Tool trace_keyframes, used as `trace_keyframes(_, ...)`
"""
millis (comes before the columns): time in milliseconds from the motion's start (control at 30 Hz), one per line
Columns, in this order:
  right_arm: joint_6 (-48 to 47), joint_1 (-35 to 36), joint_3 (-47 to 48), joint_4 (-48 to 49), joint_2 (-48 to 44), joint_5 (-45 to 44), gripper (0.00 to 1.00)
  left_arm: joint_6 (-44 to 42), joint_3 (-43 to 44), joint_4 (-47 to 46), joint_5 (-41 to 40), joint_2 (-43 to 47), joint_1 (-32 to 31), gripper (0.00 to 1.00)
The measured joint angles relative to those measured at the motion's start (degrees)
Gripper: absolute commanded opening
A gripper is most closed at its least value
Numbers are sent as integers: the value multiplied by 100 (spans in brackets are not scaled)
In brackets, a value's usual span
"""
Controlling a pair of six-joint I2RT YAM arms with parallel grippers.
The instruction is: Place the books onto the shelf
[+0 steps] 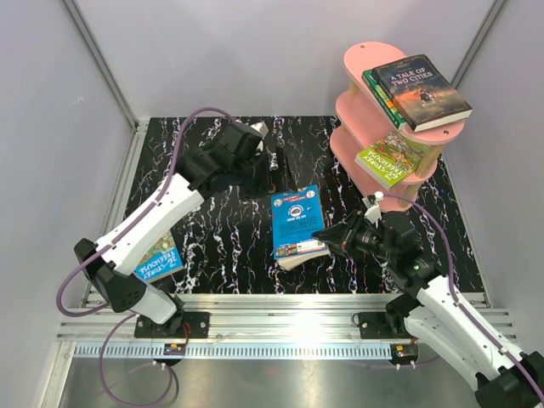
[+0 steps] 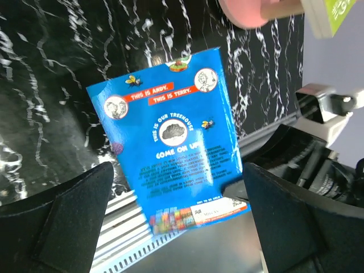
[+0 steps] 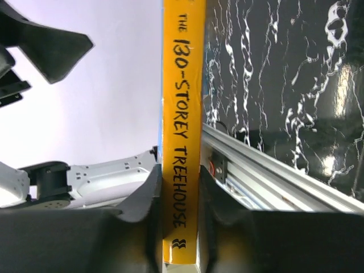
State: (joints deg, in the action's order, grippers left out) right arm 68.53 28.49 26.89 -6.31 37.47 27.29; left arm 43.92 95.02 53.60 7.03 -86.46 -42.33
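Observation:
The pink shelf stands at the back right. "A Tale of Two Cities" lies on its top tier over a green book, and a green-yellow Treehouse book lies on the middle tier. My right gripper is shut on the yellow spine of a blue Treehouse book at mid-table. My left gripper is open behind that book, its jaws spread wide of the blue cover and not touching it. Another blue book lies near left, partly under the left arm.
An aluminium rail runs along the near edge of the black marbled table. Grey walls close in the left, back and right. The shelf's lower tier and a green book's corner show in the left wrist view.

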Motion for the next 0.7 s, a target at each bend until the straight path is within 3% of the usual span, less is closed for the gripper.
trace_keyframes(33,28,0,9,-122,-15,-4,1,-11,103,160,-214,70,-33,99)
trace_keyframes(400,-63,17,426,-1032,-627,-20,0,507,-1587,422,-881,1244,-321,99)
trace_keyframes(700,-166,28,1843,-2269,-1161,-1320,0,549,-1576,219,-1156,1510,-354,99)
